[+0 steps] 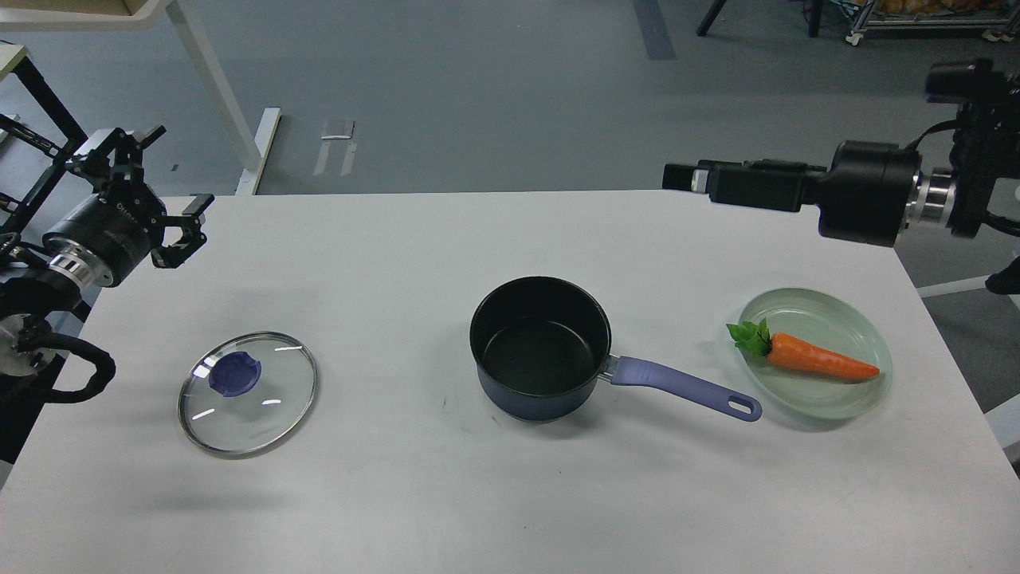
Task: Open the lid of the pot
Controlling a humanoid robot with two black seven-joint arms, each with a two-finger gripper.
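The left arm came in from the left edge and reached up and away from the robot, its gripper (151, 187) hanging over the far left corner of the table (398, 494) with its fingers spread apart and nothing between them. The right arm lay almost level across the upper right of the view, pointing toward the left, and its gripper (677, 177) hovered above the table's far edge; it was seen side-on and dark, so whether its fingers were parted or closed could not be told, and nothing was seen in it. The pot (540, 347) stood upright near the middle of the table, uncovered, with its black inside open to view and its dark blue wall showing at the front. Its lavender handle (685, 388) ran out to the right and slightly toward the robot, ending in a hole just beside the glass dish (865, 399). The lid (247, 394) lay flat on the table well to the left of the pot, apart from it and from both grippers, its steel rim ringing clear glass and its purple-blue knob seen on top of the glass a little off centre. Any lettering on the lid was too faint to read. The dish sat near the right edge of the table and held a carrot (813, 357) with green leaves at its left end. The bases of both arms were cut off by the edges of the view.
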